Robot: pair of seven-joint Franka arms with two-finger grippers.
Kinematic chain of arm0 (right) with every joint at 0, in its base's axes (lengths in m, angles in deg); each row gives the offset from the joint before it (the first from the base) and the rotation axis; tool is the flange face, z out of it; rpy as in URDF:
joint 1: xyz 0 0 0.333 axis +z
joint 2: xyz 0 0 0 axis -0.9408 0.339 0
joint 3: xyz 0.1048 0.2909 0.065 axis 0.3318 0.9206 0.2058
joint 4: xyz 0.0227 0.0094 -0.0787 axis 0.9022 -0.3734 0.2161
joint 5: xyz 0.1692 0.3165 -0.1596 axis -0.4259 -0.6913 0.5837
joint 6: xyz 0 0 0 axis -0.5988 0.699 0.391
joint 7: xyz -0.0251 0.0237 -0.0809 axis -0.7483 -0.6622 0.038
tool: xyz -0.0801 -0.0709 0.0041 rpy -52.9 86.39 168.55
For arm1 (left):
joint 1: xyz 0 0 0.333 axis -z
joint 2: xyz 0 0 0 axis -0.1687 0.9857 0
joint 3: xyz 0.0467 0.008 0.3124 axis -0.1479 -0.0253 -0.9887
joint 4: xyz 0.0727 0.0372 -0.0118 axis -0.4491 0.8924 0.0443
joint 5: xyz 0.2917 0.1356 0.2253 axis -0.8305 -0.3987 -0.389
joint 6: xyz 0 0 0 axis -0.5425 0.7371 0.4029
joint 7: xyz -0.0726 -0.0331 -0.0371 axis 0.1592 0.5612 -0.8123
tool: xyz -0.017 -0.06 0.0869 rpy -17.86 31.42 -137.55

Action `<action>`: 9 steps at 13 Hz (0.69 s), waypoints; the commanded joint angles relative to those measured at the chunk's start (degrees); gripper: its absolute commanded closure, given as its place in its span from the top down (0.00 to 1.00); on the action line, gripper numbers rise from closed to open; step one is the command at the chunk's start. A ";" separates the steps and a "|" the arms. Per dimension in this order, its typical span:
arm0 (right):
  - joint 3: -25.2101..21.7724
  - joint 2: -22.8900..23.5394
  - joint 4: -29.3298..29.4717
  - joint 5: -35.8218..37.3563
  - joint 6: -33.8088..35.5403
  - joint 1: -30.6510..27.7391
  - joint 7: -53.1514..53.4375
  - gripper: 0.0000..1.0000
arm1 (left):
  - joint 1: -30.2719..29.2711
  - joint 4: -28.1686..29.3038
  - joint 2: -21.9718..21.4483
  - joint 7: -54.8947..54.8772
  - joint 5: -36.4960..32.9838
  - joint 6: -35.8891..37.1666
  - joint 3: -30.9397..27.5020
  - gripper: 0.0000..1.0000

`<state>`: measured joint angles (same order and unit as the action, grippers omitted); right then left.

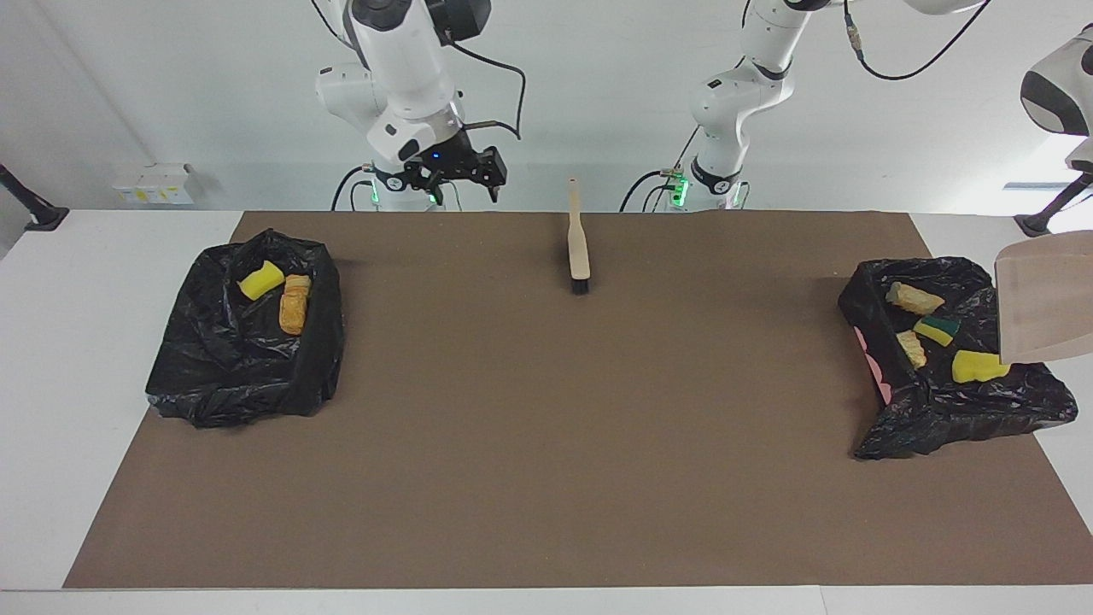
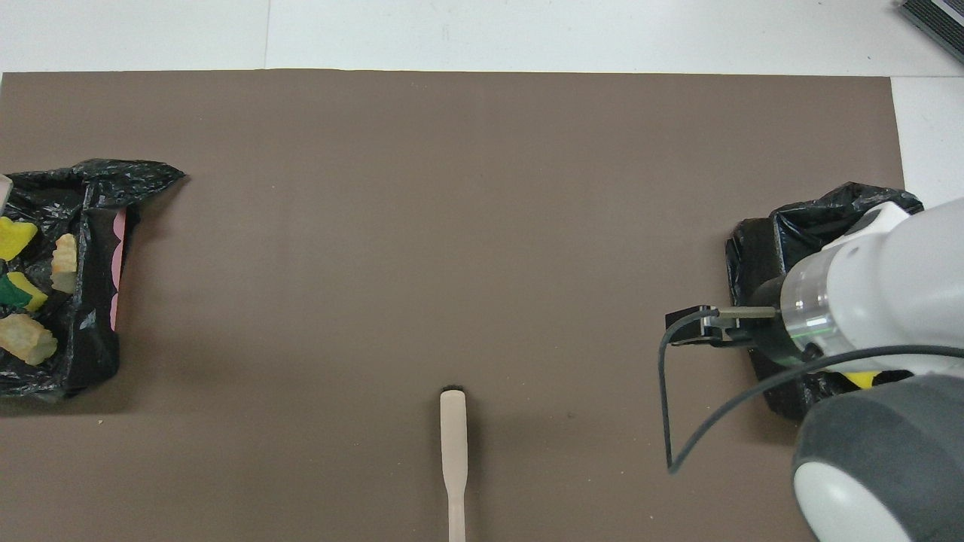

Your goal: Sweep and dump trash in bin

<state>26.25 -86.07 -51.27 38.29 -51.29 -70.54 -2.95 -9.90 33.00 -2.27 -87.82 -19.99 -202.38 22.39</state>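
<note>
Several trash scraps point(image 1: 937, 329), yellow-green sponge bits and tan lumps, lie in the black-lined bin point(image 1: 939, 418) at the left arm's end; the overhead view shows the trash point(image 2: 26, 342) in that bin point(image 2: 83, 346) too. The beige dustpan point(image 1: 1042, 299) hangs tipped and empty over the bin's outer rim. Its handle and my left gripper are out of view. The beige brush point(image 1: 579, 248) lies alone on the mat near the robots, also seen from overhead as the brush point(image 2: 453, 436). My right gripper point(image 1: 465, 192) is open and empty, raised over the mat by the bin at its own end.
A second black-lined bin point(image 1: 230, 376) at the right arm's end holds a yellow sponge piece point(image 1: 260, 279) and a tan lump point(image 1: 295, 303); overhead, the right arm covers most of this bin point(image 2: 753, 256). A brown mat point(image 1: 546, 444) covers the table.
</note>
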 commanded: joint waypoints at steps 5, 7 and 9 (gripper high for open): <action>-0.04 12.17 17.79 11.38 5.40 -3.16 -0.86 1.00 | 10.01 7.98 -6.60 25.79 11.69 13.76 -0.45 0.00; -0.05 10.85 16.22 11.73 5.41 -4.21 -0.33 1.00 | 13.87 10.81 -8.37 36.08 15.64 17.10 -0.45 0.00; -0.04 9.44 13.85 11.47 5.23 -4.83 -0.42 1.00 | 17.39 11.61 -8.38 45.92 20.74 20.70 -0.45 0.00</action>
<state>25.50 -74.96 -35.64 48.77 -46.68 -74.25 -2.95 4.16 41.56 -8.14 -49.48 -2.70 -183.82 22.90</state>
